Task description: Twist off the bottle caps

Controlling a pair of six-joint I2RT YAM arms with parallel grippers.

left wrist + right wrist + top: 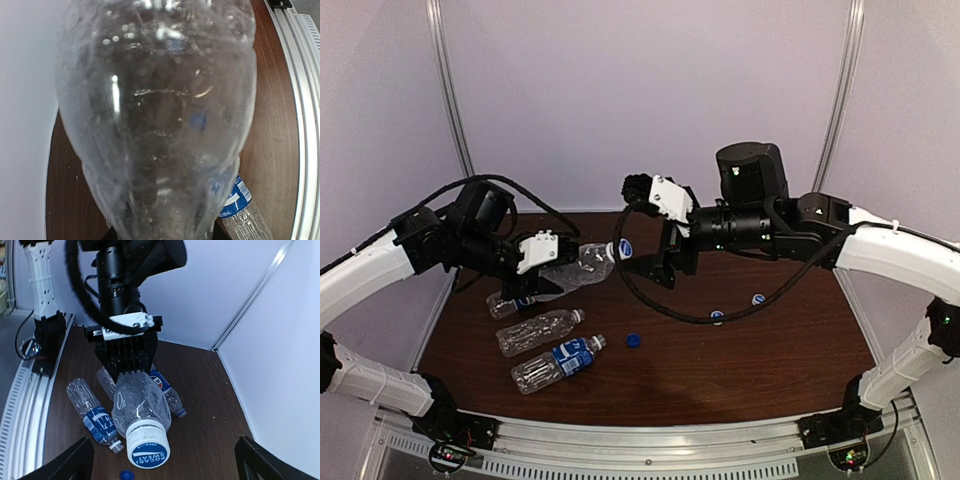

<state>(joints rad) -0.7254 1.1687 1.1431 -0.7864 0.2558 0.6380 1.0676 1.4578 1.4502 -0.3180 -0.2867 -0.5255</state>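
Right gripper is hanging with jaws wide apart, facing the Pocari Sweat cap, not yet off the clear bottle your left gripper is clamping above the table; you are risking the thin body twisting or crumpling on turning.

Bottle — cropped, seemingly blurred close-up.

- Bottle: clear crinkled plastic, glossy with bright glints.
- Cap: smooth white plastic with a printed blue top.
- Counter: dark wood grain, dull sheen.
- Rail: ribbed silvery metal.
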